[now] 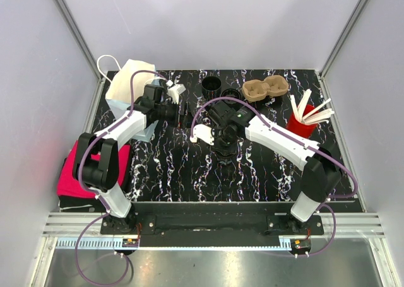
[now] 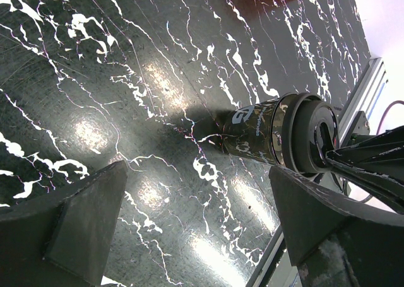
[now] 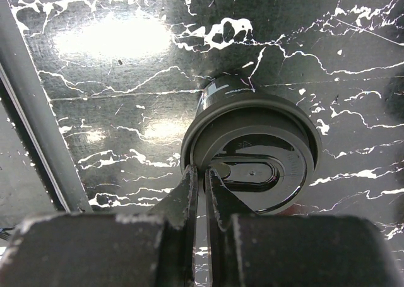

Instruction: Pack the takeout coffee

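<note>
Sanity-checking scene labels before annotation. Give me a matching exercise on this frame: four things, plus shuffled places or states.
Things:
1. white paper bag
2. cardboard cup carrier
3. red cup
4. lidded coffee cup

Places or states:
A. at the tips of the right gripper
B. far left corner of the table
C. holds wooden stirrers
D. far side, right of centre, empty

Pairs: 1-B, 2-D, 3-C, 4-A

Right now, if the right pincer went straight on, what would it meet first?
The black lid on the coffee cup; the shut right pincer sits right at it, perhaps touching.
</note>
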Tool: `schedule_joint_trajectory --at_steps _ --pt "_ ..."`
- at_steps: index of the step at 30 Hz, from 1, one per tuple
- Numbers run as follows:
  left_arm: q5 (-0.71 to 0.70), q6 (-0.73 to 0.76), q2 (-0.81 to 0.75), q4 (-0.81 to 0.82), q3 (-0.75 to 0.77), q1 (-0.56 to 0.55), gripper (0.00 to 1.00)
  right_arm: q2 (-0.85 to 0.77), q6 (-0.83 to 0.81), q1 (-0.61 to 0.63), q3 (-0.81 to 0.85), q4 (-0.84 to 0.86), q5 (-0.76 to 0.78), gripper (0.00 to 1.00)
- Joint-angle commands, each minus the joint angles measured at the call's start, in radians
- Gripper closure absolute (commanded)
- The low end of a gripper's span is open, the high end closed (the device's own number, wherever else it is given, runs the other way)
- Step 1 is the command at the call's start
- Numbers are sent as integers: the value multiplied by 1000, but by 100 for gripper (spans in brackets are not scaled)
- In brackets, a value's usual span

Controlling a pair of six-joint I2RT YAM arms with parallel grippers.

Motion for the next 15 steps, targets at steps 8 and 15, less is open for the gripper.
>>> schedule_joint_trajectory --at_steps 8,15 --pt "21 -3 0 51 -5 4 1 14 1 14 0 -3 -13 100" --pt "20 -3 -3 51 -6 4 1 22 0 12 -10 -2 -1 100"
